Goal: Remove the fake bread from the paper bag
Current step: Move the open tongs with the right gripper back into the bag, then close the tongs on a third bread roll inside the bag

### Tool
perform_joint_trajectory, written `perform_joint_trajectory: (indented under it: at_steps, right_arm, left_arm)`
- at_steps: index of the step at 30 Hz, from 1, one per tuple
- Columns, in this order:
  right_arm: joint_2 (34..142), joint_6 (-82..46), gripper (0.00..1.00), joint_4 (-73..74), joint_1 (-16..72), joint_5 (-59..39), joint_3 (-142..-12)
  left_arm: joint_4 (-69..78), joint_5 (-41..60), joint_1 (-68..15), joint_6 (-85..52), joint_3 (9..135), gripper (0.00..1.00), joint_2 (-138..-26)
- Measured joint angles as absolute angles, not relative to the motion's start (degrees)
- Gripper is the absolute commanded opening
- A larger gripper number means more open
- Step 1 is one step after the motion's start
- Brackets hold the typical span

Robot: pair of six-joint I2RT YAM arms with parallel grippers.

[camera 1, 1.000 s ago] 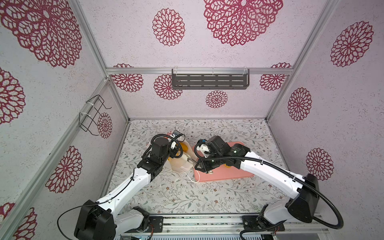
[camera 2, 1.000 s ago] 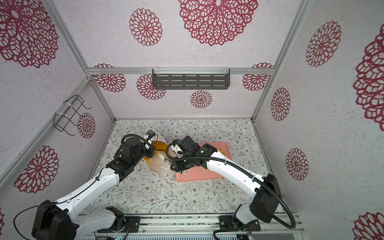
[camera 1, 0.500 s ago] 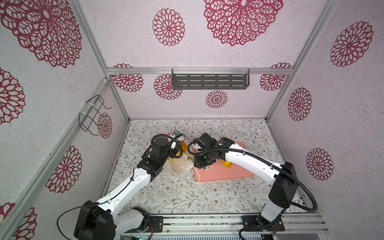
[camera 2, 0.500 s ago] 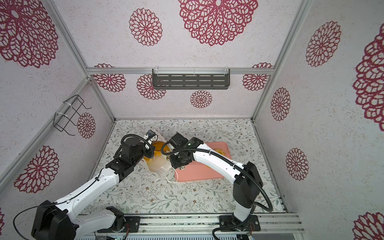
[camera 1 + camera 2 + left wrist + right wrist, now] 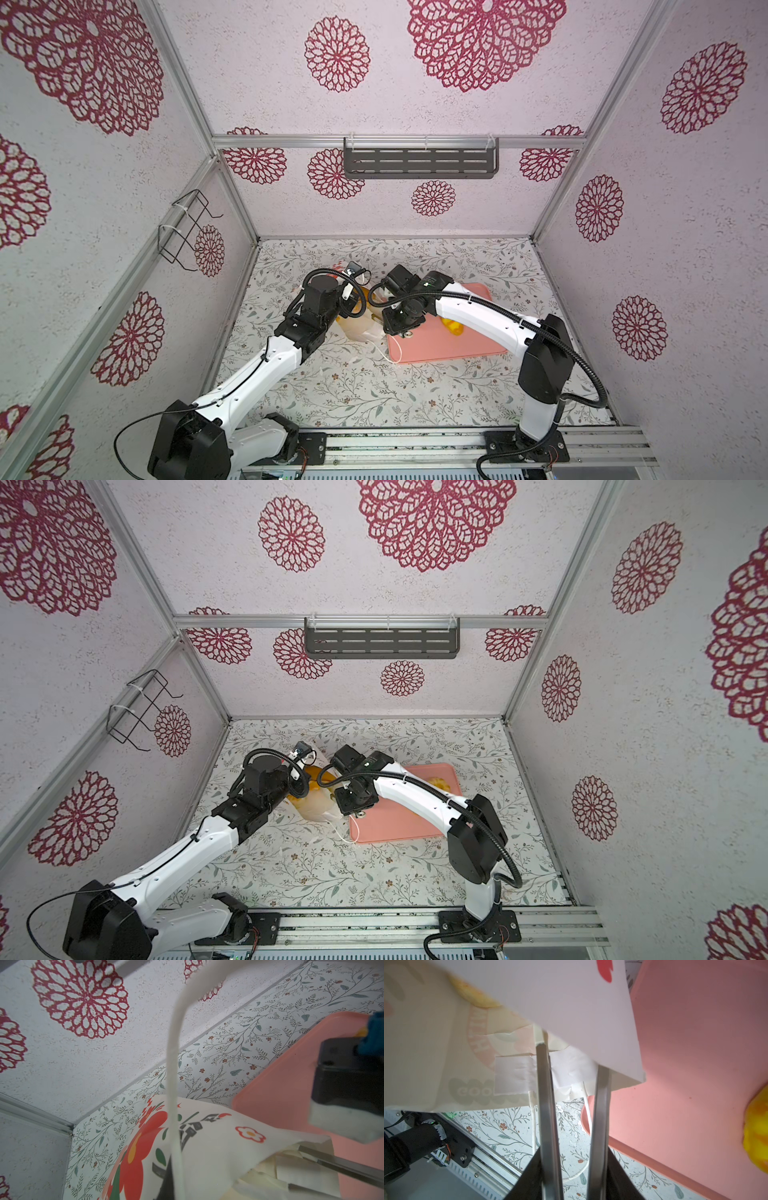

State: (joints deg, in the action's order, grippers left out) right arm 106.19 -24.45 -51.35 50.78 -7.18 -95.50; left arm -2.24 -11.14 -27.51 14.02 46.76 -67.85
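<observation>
Our right gripper [image 5: 571, 1057] stands slightly parted in the mouth of the paper bag [image 5: 218, 1147]. Our left gripper [image 5: 356, 297] is closed.

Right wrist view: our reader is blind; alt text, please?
The right gripper's jaws, standing apart, reach into the mouth of a white paper bag at the edge of a pink tray. A yellow fake bread sits on the tray.

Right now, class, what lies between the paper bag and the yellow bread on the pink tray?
Nothing but bare pink tray separates paper bag from bread, seen in the right wrist view.
</observation>
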Motion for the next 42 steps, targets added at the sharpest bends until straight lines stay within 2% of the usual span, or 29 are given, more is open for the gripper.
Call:
perform_joint_trajectory:
  at_steps: [7, 15, 22, 25, 37, 42]
  right_arm:
    - [108.6, -24.4, 0.3, -51.3, 50.8, -8.5, -96.9]
    - [108.6, -24.6, 0.22, -51.2, 50.9, -9.6, -96.8]
    - [108.5, -24.7, 0.04, -51.0, 50.9, -9.9, -96.7]
    - [108.0, -25.1, 0.0, -51.0, 51.4, -9.7, -96.4]
    - [95.1, -28.9, 0.0, -47.7, 53.7, -9.3, -87.4]
    - [93.2, -29.6, 0.0, -46.0, 53.7, -9.2, -84.0]
  left_arm:
    - [-2.8, -11.5, -27.6, 13.8, 46.8, 0.0, -67.9]
    - [-2.8, -11.5, -28.1, 13.8, 46.8, 0.0, -68.0]
    - [-2.8, -11.9, -28.2, 13.8, 46.8, 0.0, -68.0]
    - [-2.5, -12.7, -28.5, 13.7, 46.8, 0.0, -68.3]
    - [-1.9, -14.9, -29.5, 13.0, 47.9, 0.0, -70.5]
    - [-1.9, -15.0, -29.5, 12.8, 47.9, 0.0, -70.5]
